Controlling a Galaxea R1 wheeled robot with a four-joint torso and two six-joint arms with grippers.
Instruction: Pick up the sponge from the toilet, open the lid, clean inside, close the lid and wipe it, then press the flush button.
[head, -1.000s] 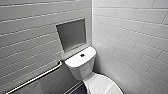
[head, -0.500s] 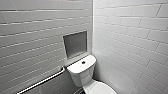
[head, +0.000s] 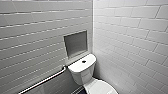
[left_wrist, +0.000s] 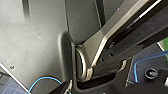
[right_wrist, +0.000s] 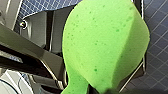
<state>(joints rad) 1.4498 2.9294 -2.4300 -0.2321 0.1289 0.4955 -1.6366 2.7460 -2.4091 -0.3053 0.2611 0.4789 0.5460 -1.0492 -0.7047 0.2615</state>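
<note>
Right gripper (right_wrist: 87, 87) was clamped on one end of the soft, bright green oblong sponge (right_wrist: 105, 42), probably to carry it for cleaning; the white glossy ceramic toilet (head: 82, 70) stood in the tiled corner.

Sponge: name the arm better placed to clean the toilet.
Right: the bright green foam sponge hangs pinched at that wrist, off the floor, so it seems held there; the glossy white ceramic toilet stands ahead.

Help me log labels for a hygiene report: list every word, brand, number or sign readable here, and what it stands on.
None: no readable text anywhere.
The toilet, flush button, wall tiles and sponge show no writing.
</note>
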